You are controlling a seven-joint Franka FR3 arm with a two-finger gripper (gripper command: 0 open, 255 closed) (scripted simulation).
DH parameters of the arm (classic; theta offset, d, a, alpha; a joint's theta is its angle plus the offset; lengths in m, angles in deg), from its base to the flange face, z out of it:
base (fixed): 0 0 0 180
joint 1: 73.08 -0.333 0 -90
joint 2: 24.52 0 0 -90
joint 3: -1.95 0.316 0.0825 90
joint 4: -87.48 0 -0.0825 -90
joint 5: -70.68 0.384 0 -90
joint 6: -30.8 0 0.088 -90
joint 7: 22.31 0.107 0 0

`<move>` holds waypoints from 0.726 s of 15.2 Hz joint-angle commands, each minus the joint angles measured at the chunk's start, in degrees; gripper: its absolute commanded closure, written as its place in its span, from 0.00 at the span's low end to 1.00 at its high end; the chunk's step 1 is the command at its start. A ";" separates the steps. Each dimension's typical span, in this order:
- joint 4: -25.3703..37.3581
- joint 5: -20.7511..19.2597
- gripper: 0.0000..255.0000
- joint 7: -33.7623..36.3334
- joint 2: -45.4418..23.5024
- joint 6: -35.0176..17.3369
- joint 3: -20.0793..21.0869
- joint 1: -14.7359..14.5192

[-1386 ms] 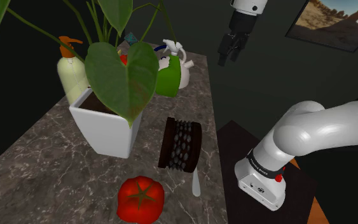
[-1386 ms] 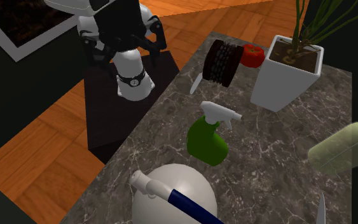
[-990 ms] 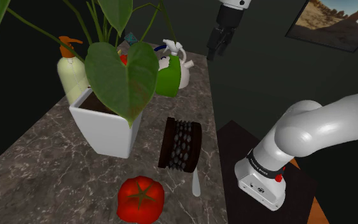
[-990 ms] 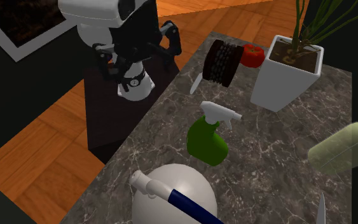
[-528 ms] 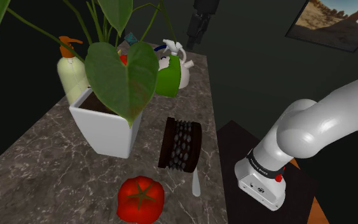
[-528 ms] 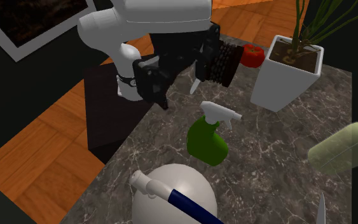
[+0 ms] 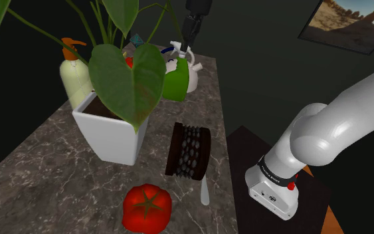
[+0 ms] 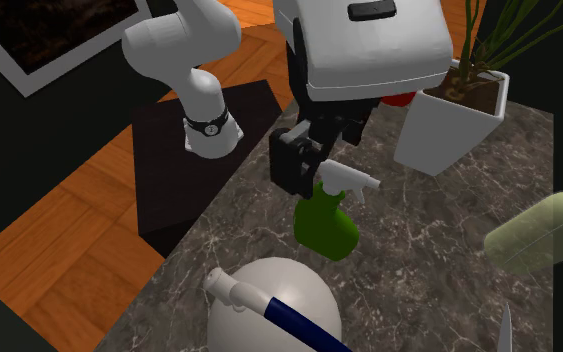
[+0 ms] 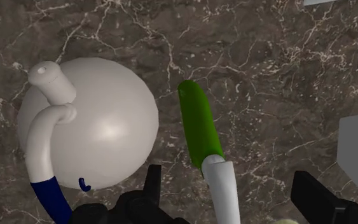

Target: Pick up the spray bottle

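Spray bottle: green, upright beside white teapot.
Gripper: spread, empty, overhead, lined up to straddle its white head.

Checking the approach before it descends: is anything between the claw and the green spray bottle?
Nothing visible. The open claw hangs above the spray bottle, which shows between its fingers in the wrist view. The white teapot stands close beside the bottle, not over it, so it may crowd one finger.
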 commanded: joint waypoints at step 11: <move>-2.65 0.08 1.00 -0.31 0.02 -2.65 0.00 -0.01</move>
